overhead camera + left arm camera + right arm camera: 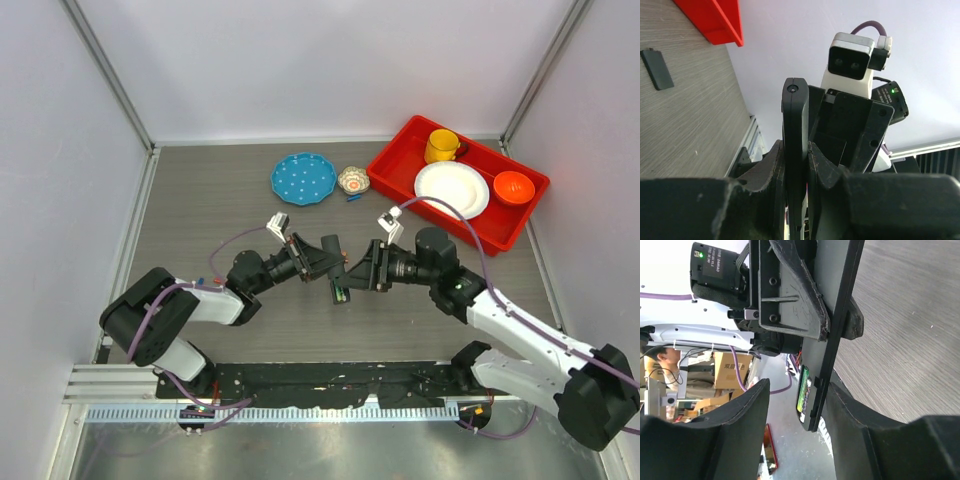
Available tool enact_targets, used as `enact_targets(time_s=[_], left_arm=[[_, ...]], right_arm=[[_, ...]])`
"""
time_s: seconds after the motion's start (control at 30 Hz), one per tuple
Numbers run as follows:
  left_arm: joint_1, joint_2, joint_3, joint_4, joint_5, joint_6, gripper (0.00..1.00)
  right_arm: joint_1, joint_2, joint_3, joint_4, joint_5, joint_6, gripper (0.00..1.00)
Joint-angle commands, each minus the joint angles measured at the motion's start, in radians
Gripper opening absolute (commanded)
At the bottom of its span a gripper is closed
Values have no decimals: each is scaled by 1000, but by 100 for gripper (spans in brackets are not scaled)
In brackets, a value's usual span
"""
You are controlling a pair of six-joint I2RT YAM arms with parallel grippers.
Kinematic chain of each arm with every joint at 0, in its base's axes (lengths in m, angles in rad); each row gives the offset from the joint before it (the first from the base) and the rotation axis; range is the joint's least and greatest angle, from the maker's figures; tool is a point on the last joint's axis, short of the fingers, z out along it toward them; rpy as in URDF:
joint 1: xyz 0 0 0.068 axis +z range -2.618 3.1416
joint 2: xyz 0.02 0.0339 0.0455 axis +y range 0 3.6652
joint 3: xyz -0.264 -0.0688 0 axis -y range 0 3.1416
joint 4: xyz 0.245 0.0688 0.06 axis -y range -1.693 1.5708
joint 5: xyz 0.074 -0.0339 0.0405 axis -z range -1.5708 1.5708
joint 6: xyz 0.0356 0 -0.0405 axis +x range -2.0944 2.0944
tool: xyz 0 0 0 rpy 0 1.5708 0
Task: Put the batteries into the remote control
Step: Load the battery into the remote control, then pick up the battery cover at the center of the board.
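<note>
The remote control [341,287] hangs above the middle of the table, a slim black bar held between the two arms. My left gripper [334,266] is shut on it, and in the left wrist view the remote control [794,130] stands edge-on between the pads. Two batteries [803,389], green-labelled, lie in the open compartment at the lower end of the remote control [840,315]. My right gripper [799,392] is open and straddles that end. Its right finger [850,415] rests at the remote's back and its left finger [747,410] stands apart from the battery side.
A red tray [399,187] at the back right holds a yellow cup [441,146], a white plate [452,190] and an orange bowl [513,186]. A blue plate [303,178] and a small patterned bowl [353,180] sit beside it. A flat black cover [656,68] lies on the table.
</note>
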Motion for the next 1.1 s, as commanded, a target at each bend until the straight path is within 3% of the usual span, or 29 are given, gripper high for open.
enact_targets(time_s=[0.0,0.07,0.17,0.2,0.33,0.4,0.57,0.63,0.7,0.77,1.07], left_arm=[[36,-26,10,259,25,2,0],[58,-35,-3,259,37,-1,0],[104,-71,-37,259,43,-1,0],[124,-81,-49,259,43,-1,0],[144,-137,-118,254,42,-1,0],[144,-169,-137,238,43,-3,0],[142,-235,-211,233,31,-4,0],[144,-276,-230,233,30,0,0],[144,-319,-240,221,28,8,0],[144,-351,-246,178,33,29,0],[144,-442,-260,72,48,74,0]], right_arm=[[-24,-71,155,-259,29,-170,55],[-34,-86,208,-385,109,-247,55],[-35,-106,290,-595,487,-317,55],[-35,-102,288,-656,713,-314,55],[-51,5,276,-720,974,-288,53],[-72,108,275,-715,1008,-309,54],[-172,250,282,-674,851,-403,56],[-202,294,294,-674,859,-429,58],[-206,335,313,-685,905,-470,67],[-225,378,353,-712,925,-487,70],[-262,546,371,-662,841,-475,71]])
